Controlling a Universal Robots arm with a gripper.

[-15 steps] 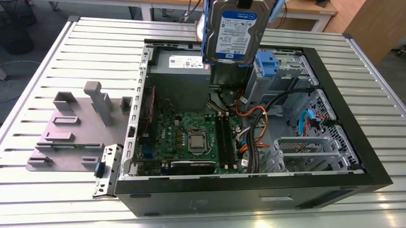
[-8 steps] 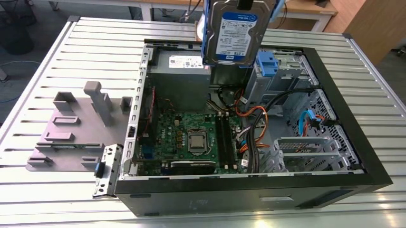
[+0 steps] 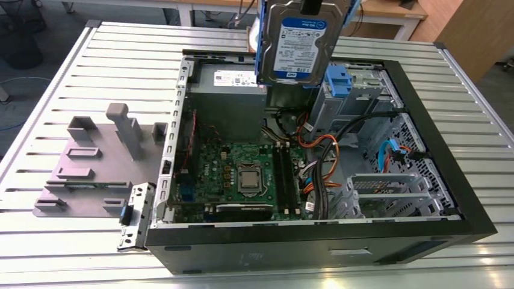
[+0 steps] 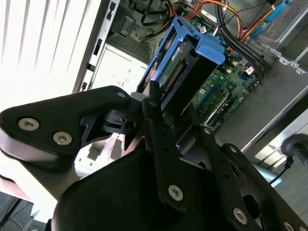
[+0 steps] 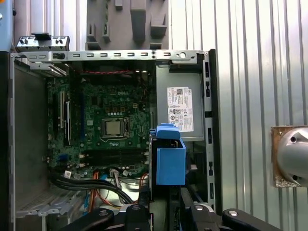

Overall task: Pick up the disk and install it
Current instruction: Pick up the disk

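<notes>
In the exterior view, the disk [image 3: 297, 45] hangs upright, label outward, above the far side of the open computer case [image 3: 321, 244], over the power supply [image 3: 225, 99].

In the second wrist view, the gripper [image 4: 171, 103] is clamped on the disk's near end. The disk [image 4: 185, 72] reaches away from the gripper toward the motherboard [image 4: 219, 96].

In the first wrist view, the disk [image 5: 169, 161] stands edge-on just beyond the gripper [image 5: 168, 199].

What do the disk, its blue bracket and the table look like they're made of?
The disk: bare silver metal casing with a dull sheen, plus a paper-like white-and-blue label. Its bracket: likely plastic, uniformly blue, matte and moulded. The table: probably aluminium, pale ribbed slats catching the light.
</notes>
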